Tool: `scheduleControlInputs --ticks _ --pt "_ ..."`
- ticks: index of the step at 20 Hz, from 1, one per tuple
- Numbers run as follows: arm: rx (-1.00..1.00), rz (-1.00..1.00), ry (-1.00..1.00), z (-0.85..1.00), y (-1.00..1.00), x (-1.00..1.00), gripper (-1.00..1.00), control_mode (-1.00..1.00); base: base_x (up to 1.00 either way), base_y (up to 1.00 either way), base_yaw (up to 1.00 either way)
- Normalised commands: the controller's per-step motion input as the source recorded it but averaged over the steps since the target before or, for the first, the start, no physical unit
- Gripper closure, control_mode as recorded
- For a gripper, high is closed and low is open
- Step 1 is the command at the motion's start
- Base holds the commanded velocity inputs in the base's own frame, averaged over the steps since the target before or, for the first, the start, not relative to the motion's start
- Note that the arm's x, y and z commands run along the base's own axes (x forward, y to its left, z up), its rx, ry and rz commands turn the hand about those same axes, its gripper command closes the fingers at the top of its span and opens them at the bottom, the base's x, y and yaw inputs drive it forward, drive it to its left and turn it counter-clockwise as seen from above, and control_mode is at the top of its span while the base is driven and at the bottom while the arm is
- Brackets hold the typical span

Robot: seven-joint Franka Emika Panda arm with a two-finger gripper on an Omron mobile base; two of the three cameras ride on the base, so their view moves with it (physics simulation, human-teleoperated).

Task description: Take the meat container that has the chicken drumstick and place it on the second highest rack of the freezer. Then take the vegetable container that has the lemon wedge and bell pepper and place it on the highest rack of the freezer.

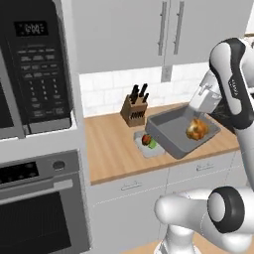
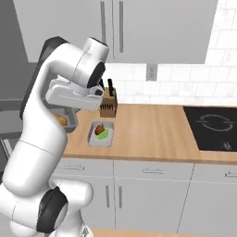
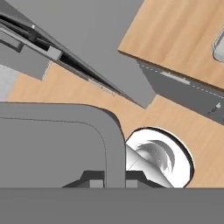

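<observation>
Arm's hauling the meat tray away from the counter

The wooden counter [image 1: 114,149] is sitting off to the side of the lifted, tilting grey meat container [image 1: 181,133], gripper [image 3: 114,181] clenching its rim. Vegetable container [image 2: 101,134] is resting near the knife block [image 1: 134,110], chicken drumstick [image 1: 197,129] is lying inside the tray, bell pepper [image 2: 98,130] touching lemon wedge [image 2: 105,134].

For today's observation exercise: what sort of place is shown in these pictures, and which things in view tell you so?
A kitchen, computer-rendered. A knife block stands on a wooden counter, a black cooktop is set into that counter, and a microwave sits above an oven.
</observation>
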Motion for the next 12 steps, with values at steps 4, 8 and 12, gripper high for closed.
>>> scheduleControlInputs --ticks 4,8,12 --pt "0.00 0.00 0.00 0.00 0.00 0.00 1.00 1.00 -0.36 1.00 -0.20" --pt "0.00 0.00 0.00 0.00 0.00 0.00 1.00 1.00 -0.59 0.99 -0.06" --pt "0.00 0.00 0.00 0.00 0.00 0.00 1.00 1.00 -0.52 0.96 0.00"
